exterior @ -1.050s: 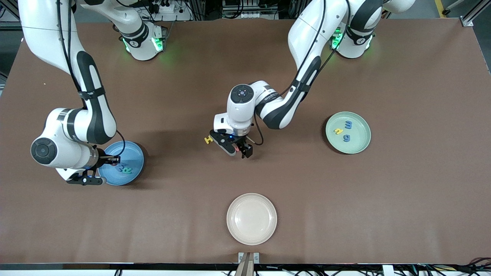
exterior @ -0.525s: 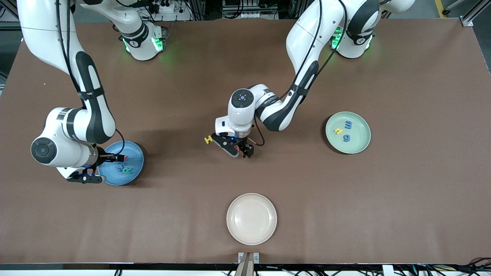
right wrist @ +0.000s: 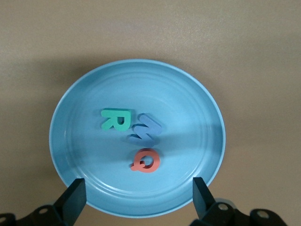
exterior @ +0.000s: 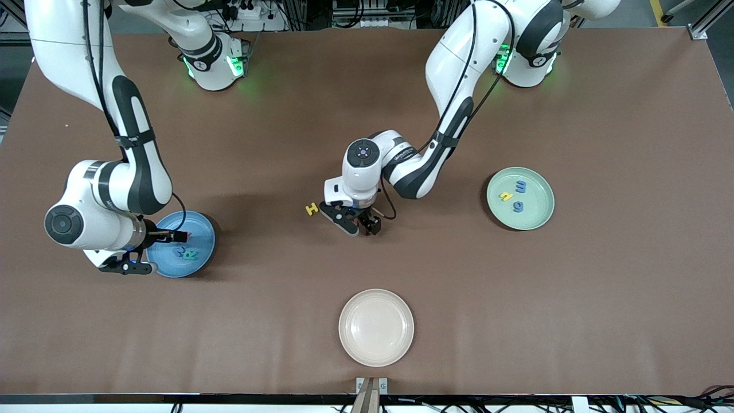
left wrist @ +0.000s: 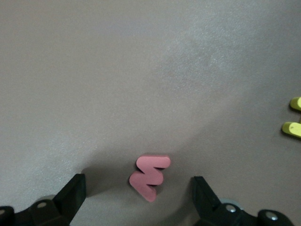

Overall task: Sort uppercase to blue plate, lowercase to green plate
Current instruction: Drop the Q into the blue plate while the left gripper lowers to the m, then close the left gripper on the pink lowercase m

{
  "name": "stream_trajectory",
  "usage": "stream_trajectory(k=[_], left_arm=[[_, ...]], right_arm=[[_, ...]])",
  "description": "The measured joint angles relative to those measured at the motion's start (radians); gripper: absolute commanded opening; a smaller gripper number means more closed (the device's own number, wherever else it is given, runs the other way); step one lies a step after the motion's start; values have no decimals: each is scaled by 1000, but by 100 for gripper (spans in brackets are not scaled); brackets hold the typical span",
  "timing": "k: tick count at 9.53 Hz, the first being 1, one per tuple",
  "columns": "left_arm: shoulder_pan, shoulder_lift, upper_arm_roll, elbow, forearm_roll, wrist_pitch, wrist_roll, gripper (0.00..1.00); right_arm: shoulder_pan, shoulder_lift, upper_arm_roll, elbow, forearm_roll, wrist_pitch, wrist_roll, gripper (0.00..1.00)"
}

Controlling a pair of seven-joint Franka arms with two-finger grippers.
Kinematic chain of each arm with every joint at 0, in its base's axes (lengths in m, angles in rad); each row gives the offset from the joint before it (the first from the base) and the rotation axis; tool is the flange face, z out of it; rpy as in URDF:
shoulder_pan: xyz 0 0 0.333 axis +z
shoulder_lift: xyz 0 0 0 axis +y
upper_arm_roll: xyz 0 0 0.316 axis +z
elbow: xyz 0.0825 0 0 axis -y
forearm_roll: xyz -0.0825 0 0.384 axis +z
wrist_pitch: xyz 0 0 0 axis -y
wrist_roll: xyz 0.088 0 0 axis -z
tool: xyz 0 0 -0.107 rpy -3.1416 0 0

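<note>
Nearest the front camera, a round cream plate (exterior: pixel 375 327) on the brown counter (exterior: pixel 573 298). Farther, at the right arm's end, a round medium-blue plate (right wrist: pixel 84 155) holding a green foam R (right wrist: pixel 115 119), blue foam M (right wrist: pixel 145 129) and red foam Q (right wrist: pixel 145 160); right gripper (right wrist: pixel 136 200) above it, jaws open, empty. Mid-counter, left gripper (left wrist: pixel 137 200) with jaws open astride a pink foam w (left wrist: pixel 149 176); yellow foam H (exterior: pixel 311 209) beside. Beside the left arm, a pale mint-green plate (exterior: pixel 539 215) holding a yellow foam h (exterior: pixel 505 197), a blue foam m (exterior: pixel 520 186) and a blue foam g (exterior: pixel 518 206).
</note>
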Motion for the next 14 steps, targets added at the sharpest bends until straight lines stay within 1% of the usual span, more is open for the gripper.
stream_trajectory(k=[1, 2, 4, 5, 8, 11, 14], left_arm=[[-2, 0, 0, 2, 0, -1, 0, 68], [-3, -1, 0, 4, 0, -1, 0, 66], [-5, -1, 0, 6, -4, -1, 0, 54], [-5, -1, 0, 6, -8, -1, 0, 51], [-6, -1, 0, 6, -21, -2, 0, 49], [-3, -1, 1, 11, -41, -2, -1, 51], [-2, -1, 1, 32, -42, -2, -1, 51]], right_arm=[[0, -1, 0, 0, 0, 0, 0, 100], [0, -3, 0, 0, 0, 1, 0, 100], [-1, -9, 0, 1, 0, 3, 0, 100], [-1, -15, 0, 4, 0, 4, 0, 100], [-3, -38, -1, 7, 0, 4, 0, 100], [-5, -46, -4, 9, 0, 4, 0, 100], [-5, -51, -3, 15, 0, 4, 0, 100]])
